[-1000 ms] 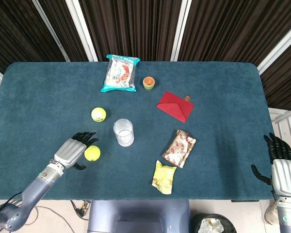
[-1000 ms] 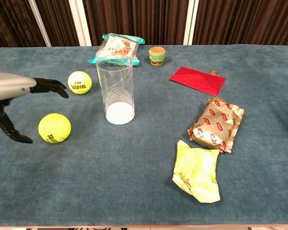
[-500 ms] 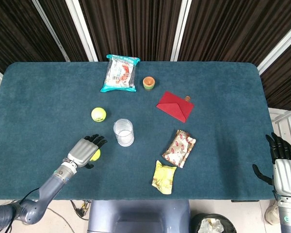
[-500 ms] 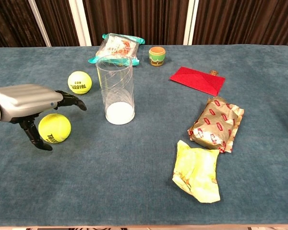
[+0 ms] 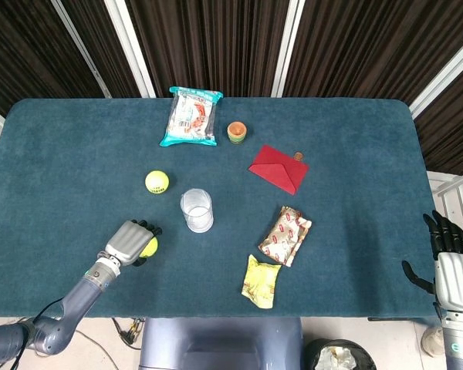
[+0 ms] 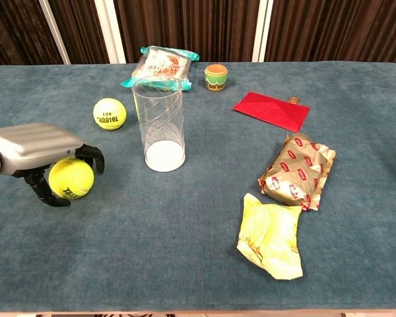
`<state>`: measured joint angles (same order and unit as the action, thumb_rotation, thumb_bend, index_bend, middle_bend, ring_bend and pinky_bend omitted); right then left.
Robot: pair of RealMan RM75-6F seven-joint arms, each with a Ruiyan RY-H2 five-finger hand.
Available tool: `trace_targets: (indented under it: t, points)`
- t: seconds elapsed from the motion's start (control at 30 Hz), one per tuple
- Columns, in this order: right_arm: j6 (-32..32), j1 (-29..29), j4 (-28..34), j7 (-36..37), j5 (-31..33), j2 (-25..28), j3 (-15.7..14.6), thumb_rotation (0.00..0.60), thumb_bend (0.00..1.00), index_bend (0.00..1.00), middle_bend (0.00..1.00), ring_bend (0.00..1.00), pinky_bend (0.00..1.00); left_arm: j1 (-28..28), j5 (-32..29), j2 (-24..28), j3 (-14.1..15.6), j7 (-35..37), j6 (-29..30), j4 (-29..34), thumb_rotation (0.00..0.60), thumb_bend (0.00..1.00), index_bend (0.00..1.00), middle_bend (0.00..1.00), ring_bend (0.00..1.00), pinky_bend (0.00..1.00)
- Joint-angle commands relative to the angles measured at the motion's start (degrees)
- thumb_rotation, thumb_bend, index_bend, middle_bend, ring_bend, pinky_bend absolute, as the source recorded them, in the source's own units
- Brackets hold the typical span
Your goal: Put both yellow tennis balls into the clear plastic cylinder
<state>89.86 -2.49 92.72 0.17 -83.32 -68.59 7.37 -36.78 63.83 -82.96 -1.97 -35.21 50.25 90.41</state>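
Observation:
My left hand (image 5: 129, 241) (image 6: 38, 153) covers the near yellow tennis ball (image 6: 70, 179) (image 5: 148, 247) from above, with its fingers curled down around it; the ball still rests on the table. The second yellow tennis ball (image 5: 157, 182) (image 6: 109, 113) lies farther back, free. The clear plastic cylinder (image 5: 196, 210) (image 6: 160, 122) stands upright and empty, just right of both balls. My right hand (image 5: 448, 266) hangs off the table's right edge, fingers apart, holding nothing.
On the blue table (image 5: 355, 154) lie a snack bag (image 5: 191, 116), a small orange cup (image 5: 237, 132), a red envelope (image 5: 278, 168), a brown wrapped packet (image 5: 285, 235) and a yellow wrapper (image 5: 261, 281), all right of or behind the cylinder.
My left hand moved down over the near ball and its fingers curled down around it. The right hand barely shifted.

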Motion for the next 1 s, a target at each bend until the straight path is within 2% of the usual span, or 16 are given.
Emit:
trace_targets:
  t: [0.03, 0.23, 0.37, 0.57, 0.73, 0.87, 1.0]
  points:
    - [-0.12, -0.01, 0.08, -0.13, 0.15, -0.02, 0.01, 0.6, 0.34, 0.0, 0.0, 0.04, 0.09, -0.14, 0.21, -0.13, 0.21, 0.18, 0.13, -0.32, 0.6, 0.28, 0.41, 0.47, 0.37, 0.49]
    - [-0.24, 0.0, 0.2, -0.28, 0.46, -0.07, 0.13, 0.6, 0.34, 0.0, 0.0, 0.04, 0.09, 0.06, 3.08, 0.67, -0.1, 2.54, 2.29, -0.32, 0.6, 0.33, 0.45, 0.5, 0.4, 0.5]
    - [-0.22, 0.04, 0.27, -0.24, 0.75, -0.09, 0.29, 0.6, 0.34, 0.0, 0.0, 0.04, 0.09, 0.21, 3.95, 3.15, -1.57, 4.6, 4.2, 1.54, 0.6, 0.33, 0.45, 0.5, 0.4, 0.5]
    - [-0.31, 0.05, 0.39, -0.38, 0.92, -0.17, 0.33, 0.6, 0.34, 0.0, 0.0, 0.04, 0.09, -0.29, 5.29, 9.21, -6.29, 6.04, 8.84, 7.28, 0.6, 0.32, 0.45, 0.49, 0.4, 0.5]
    - [-0.44, -0.03, 0.44, -0.6, 0.84, -0.3, 0.28, 0.6, 0.34, 0.0, 0.0, 0.04, 0.09, -2.08, 2.61, 13.25, -11.81, 6.64, 10.39, 12.45, 0.6, 0.32, 0.45, 0.48, 0.4, 0.5]
    - [-0.77, -0.12, 0.37, -0.8, 0.8, -0.45, 0.11, 0.6, 0.34, 0.0, 0.0, 0.04, 0.09, -4.58, -0.44, 13.44, -14.94, 4.92, 10.26, 13.02, 0.6, 0.32, 0.45, 0.48, 0.4, 0.5]
    - [-0.8, -0.19, 0.34, -1.16, 0.69, -0.6, 0.07, 0.6, 0.34, 0.0, 0.0, 0.04, 0.09, -8.36, -4.92, 12.21, -16.38, 0.64, 7.82, 11.73, 0.6, 0.32, 0.45, 0.47, 0.4, 0.5]
